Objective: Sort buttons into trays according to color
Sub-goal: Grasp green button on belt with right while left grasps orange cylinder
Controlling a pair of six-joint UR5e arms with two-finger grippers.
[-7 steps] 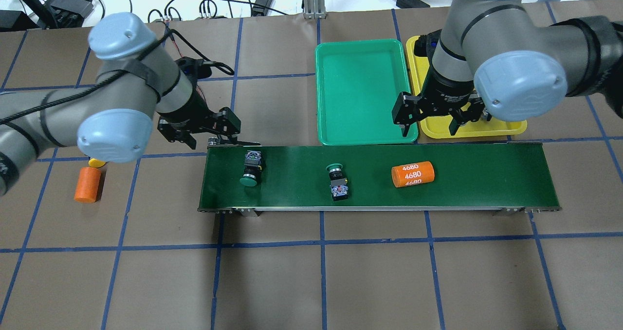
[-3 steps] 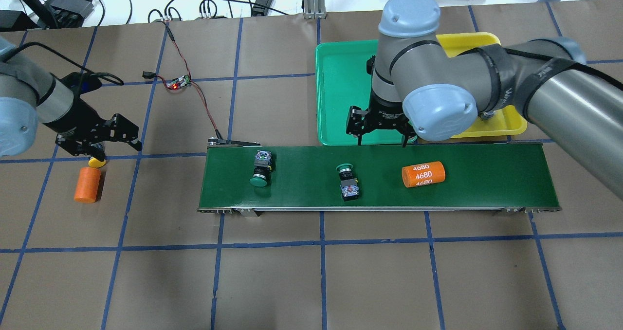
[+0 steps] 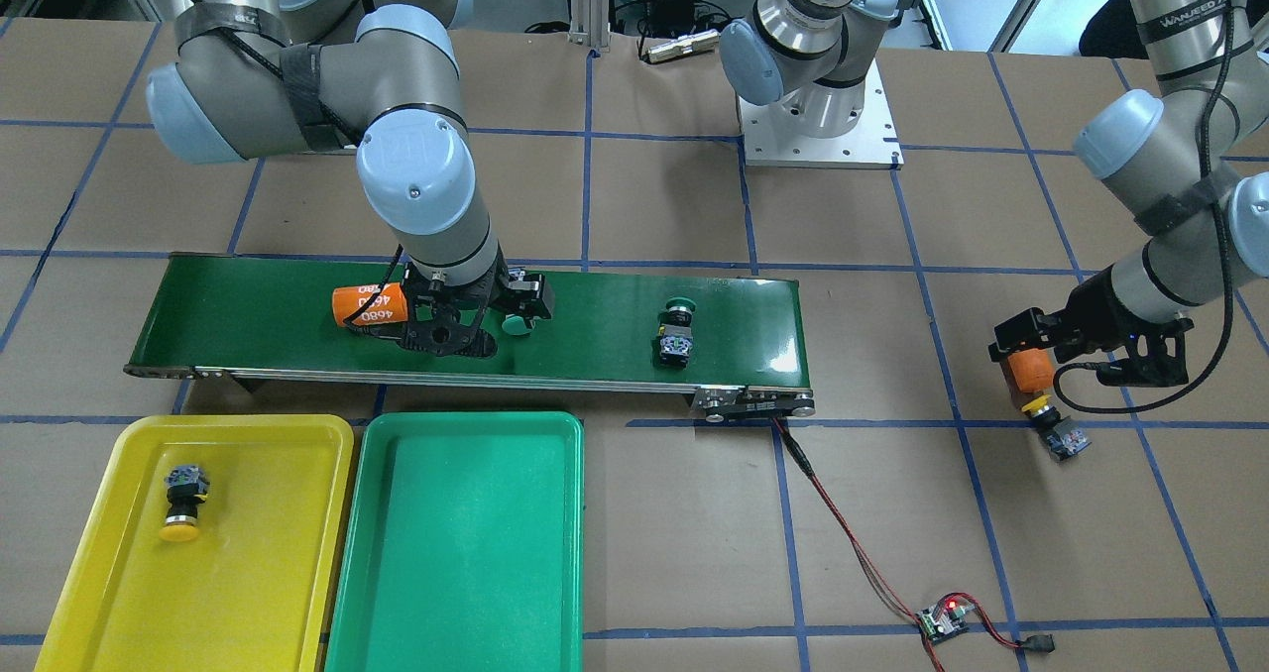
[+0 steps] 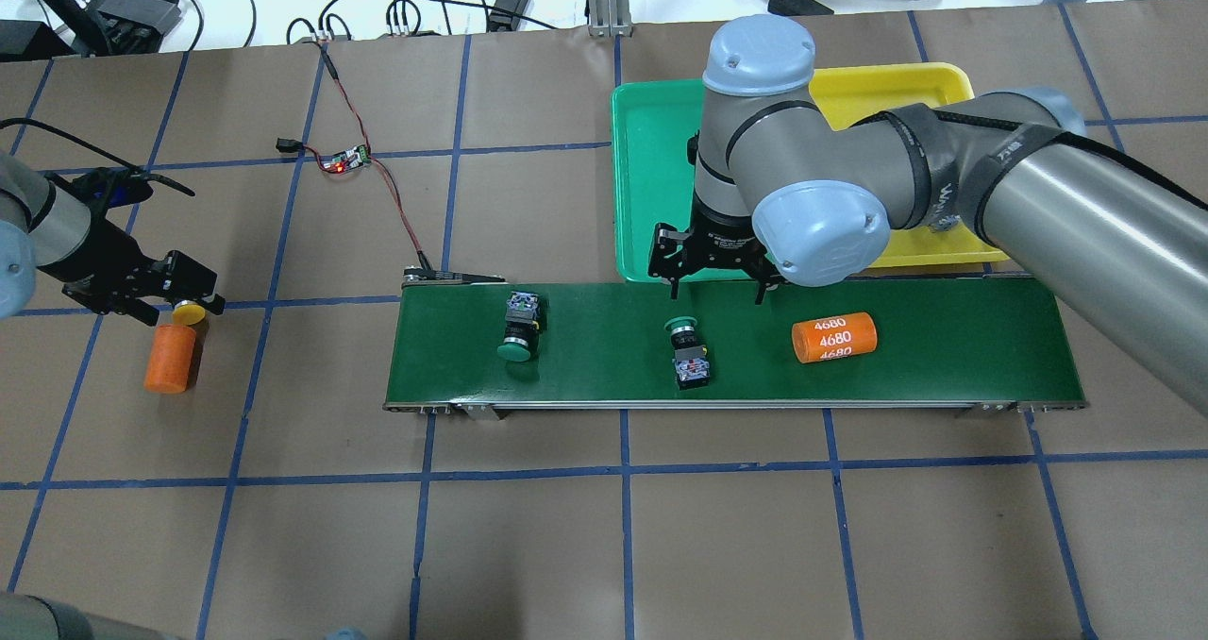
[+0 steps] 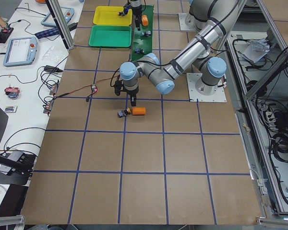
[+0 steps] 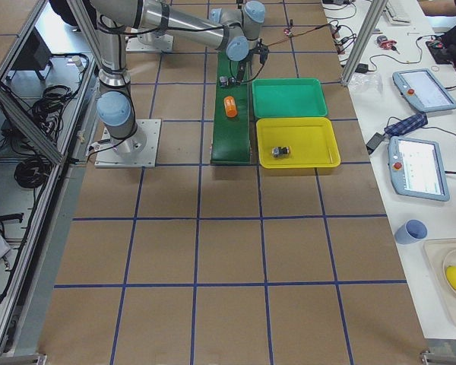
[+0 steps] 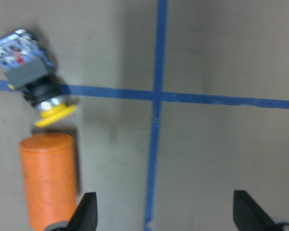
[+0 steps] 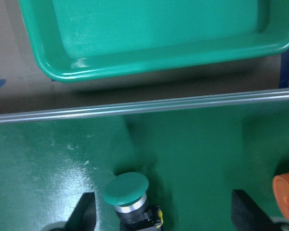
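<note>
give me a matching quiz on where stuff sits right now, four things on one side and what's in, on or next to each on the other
Column 1
1. yellow tray
2. green tray
3. conveyor belt
4. plain orange cylinder

Column 2
A. two green buttons and the 4680 cylinder on it
B. nothing in it
C. a loose yellow button right beside it
D. one yellow-capped button lying in it

Pairs: 1-D, 2-B, 3-A, 4-C

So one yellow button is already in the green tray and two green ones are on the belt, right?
Not quite: the yellow button lies in the yellow tray, not the green tray, as the front-facing view shows. The two green buttons are indeed on the belt.
</note>
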